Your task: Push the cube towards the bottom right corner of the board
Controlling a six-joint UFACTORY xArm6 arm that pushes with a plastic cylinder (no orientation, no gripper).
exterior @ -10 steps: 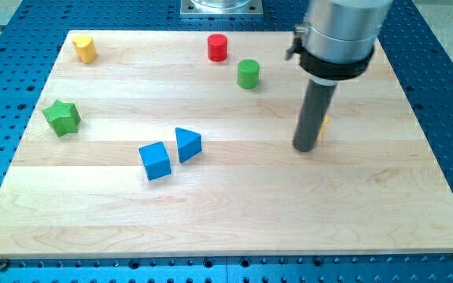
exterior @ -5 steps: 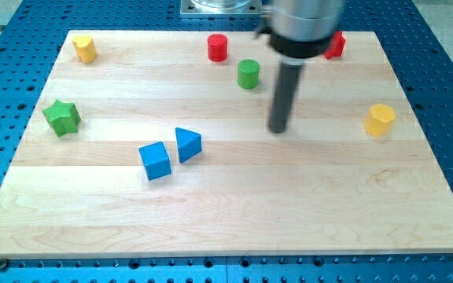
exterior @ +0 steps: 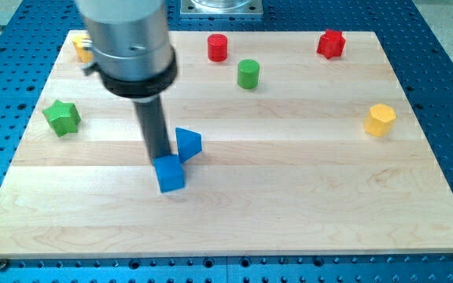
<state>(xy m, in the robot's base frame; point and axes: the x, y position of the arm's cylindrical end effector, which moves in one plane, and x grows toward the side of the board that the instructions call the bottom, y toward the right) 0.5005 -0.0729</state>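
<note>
The blue cube (exterior: pixel 171 174) lies on the wooden board (exterior: pixel 289 212), left of centre and below the middle. My tip (exterior: pixel 158 156) stands right at the cube's upper left edge, touching it. A blue triangular block (exterior: pixel 188 144) sits just right of the rod, above and right of the cube, close to both.
A green star (exterior: pixel 61 116) lies at the left edge. A yellow block (exterior: pixel 82 49) is at the top left, partly hidden by the arm. A red cylinder (exterior: pixel 218 48), a green cylinder (exterior: pixel 248 73), a red star-like block (exterior: pixel 331 44) and a yellow block (exterior: pixel 381 119) lie toward the top and right.
My tip has swept from the right half of the board leftward and down to the cube. The cube has shifted down and to the right. The triangle has barely moved.
</note>
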